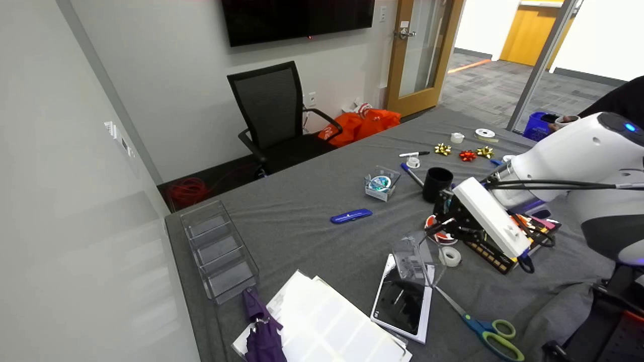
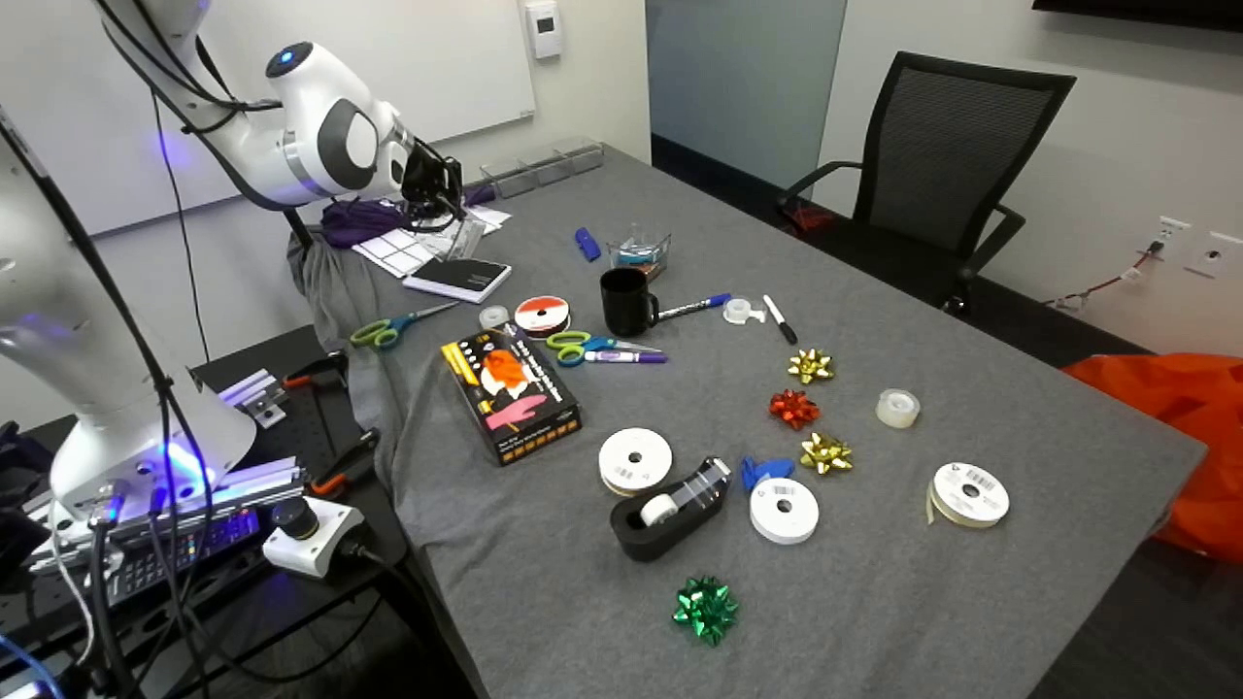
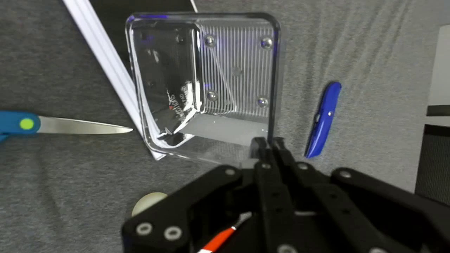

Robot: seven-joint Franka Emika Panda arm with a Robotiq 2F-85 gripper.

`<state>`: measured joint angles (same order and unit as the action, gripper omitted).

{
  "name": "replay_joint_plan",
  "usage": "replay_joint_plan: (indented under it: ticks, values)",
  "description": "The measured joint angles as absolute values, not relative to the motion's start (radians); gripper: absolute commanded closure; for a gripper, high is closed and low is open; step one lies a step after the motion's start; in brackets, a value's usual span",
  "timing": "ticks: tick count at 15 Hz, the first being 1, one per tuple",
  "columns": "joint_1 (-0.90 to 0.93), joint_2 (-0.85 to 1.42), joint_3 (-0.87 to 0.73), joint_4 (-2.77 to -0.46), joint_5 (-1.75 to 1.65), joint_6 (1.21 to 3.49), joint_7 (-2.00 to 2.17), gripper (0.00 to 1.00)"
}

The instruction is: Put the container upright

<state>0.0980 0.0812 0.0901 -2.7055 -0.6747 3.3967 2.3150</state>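
Claw (image 3: 270,142) on the clear container (image 3: 232,70), cluttered spot though

Claw's narrow, clamped onto the container by one edge, so the container is right at the claw, tilted over the grey counter (image 1: 302,251). Main thing in the way is a flat slab (image 1: 402,301), dark face with white edges, just below what the claw's holding. Can't tell if the container touches it. The scissors (image 3: 66,125) lie to one side of the claw, blade tip just beside the slab.

Also near the claw: a white tape roll (image 1: 450,256), a red-topped ribbon spool (image 2: 542,313) and a black printed box (image 2: 510,388). The black mug (image 2: 626,301) stands upright, farther from the claw than the spool. Across the claw from the scissors there's a blue cutter (image 3: 325,121), and out past the claw a second clear box (image 1: 377,195) with something round inside. White sheets (image 1: 327,327) are near the slab, a purple bundle (image 1: 264,342) partly over them. The divided tray (image 1: 226,279) is well apart from the claw.
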Motion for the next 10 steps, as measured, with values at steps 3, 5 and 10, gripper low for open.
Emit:
replay_joint_plan:
  ticks: [3,5,10]
  values:
    - [0.098,0.077,0.111,-2.669,-0.674,3.295,2.424,0.99]
    - [0.105,0.09,0.135,-2.653,-0.599,3.188,2.451,0.99]
    - [0.051,0.151,0.31,-2.581,-0.152,2.991,2.314,0.99]
